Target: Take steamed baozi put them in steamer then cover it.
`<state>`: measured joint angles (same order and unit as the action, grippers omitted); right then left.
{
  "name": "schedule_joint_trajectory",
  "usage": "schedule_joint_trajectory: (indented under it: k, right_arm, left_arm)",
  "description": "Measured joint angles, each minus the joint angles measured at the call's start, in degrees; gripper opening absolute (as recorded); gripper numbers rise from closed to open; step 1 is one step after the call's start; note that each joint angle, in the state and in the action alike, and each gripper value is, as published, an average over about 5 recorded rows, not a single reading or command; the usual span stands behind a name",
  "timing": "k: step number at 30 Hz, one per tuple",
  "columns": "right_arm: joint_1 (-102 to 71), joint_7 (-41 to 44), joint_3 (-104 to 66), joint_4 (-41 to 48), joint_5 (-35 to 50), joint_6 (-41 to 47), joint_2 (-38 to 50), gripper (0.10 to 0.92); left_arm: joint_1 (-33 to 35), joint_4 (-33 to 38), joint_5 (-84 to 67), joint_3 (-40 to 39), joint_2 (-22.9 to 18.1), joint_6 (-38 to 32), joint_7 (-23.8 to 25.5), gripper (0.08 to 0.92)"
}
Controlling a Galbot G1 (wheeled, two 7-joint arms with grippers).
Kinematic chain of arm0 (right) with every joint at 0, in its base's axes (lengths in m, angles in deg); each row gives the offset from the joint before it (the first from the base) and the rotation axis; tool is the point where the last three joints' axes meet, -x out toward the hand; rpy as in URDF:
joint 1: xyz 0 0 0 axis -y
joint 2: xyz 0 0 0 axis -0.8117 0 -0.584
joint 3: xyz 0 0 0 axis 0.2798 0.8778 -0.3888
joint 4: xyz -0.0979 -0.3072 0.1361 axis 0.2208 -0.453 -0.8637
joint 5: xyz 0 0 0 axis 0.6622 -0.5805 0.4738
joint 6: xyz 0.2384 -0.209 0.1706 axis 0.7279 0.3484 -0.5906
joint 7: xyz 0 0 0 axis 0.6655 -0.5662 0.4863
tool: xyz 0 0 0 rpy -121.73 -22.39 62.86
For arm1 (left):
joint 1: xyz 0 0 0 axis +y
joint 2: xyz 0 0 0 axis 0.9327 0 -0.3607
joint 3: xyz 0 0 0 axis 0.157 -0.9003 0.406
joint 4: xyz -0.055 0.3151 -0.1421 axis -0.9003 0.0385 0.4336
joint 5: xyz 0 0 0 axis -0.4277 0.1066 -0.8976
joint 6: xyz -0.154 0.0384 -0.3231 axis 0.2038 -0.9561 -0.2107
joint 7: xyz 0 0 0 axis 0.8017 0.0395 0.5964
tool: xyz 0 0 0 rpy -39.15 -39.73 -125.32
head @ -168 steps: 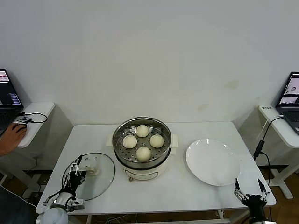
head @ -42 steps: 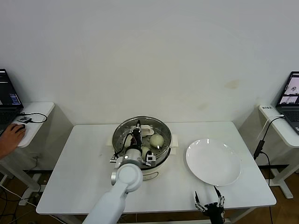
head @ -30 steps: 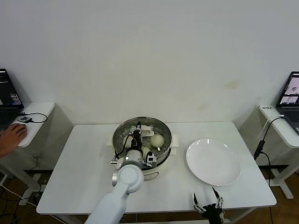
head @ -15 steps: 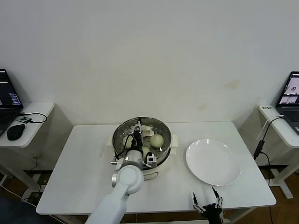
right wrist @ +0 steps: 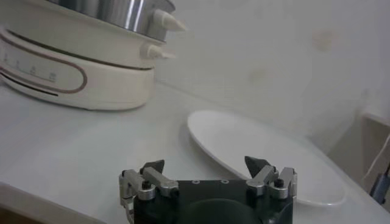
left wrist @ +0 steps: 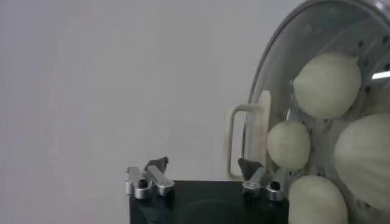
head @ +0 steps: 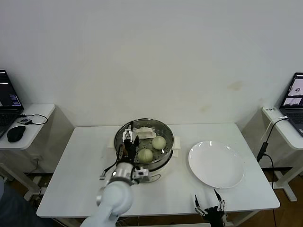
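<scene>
The table [head: 75,179] carries the steamer [head: 144,161] at its middle; the cover [head: 147,134] appears to sit on it, baozi [head: 145,154] beneath. Left gripper [head: 127,138] hovers over its left rim, fingers wide, empty. Right gripper [head: 209,208] waits on the near side of the plate [head: 216,165], fingers spread. No legible writing.

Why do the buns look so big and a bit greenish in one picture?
In the left wrist view the camera sits right beside the steamer, so the baozi look large at the frame's right side, tinted through the glass cover. In the head view they look small and pale.
</scene>
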<state>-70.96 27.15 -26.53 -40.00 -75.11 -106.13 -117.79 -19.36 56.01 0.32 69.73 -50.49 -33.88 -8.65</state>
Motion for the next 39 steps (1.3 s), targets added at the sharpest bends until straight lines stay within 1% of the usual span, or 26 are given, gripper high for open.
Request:
schedule_joint_trajectory:
  k: [4, 8, 14, 20, 24, 30, 39]
  right_arm:
    - [-0.32, -0.08, 0.16, -0.48, 0.79, -0.31, 0.37, 0.823]
    - [-0.9, 0.24, 0.76, -1.29, 2.07, -0.25, 1.01, 0.823]
    - [-2.27, 1.04, 1.44, -3.52, 5.5, 0.83, 2.87, 0.823]
    - [-4.27, 1.65, 1.45, -6.36, 8.89, 2.06, 5.47, 0.823]
    - [-5.46, 2.29, 1.68, -7.87, 11.05, 2.77, 7.14, 0.823]
    - [-6.02, 3.29, 1.68, -9.47, 14.45, 3.83, 9.03, 0.823]
    - [-6.54, 4.26, 2.03, -10.38, 16.65, 4.72, 9.87, 0.823]
  left_arm:
    - [5.74, 5.79, -8.76, 3.47, 2.25, -1.04, -2.53, 0.822]
    - [12.21, 9.35, -21.94, 9.17, 3.41, -3.95, -7.02, 0.823]
    - [21.69, 9.52, -44.63, 17.98, 4.15, -13.27, -14.11, 0.823]
    - [29.33, 7.88, -64.5, 22.46, 3.56, -21.33, -18.84, 0.823]
    - [32.68, 6.51, -72.66, 23.66, 2.73, -25.97, -20.47, 0.823]
    - [36.16, 3.92, -79.32, 24.87, 1.44, -31.81, -21.34, 0.823]
    - [38.78, 1.15, -83.81, 26.31, 0.29, -36.47, -20.9, 0.823]
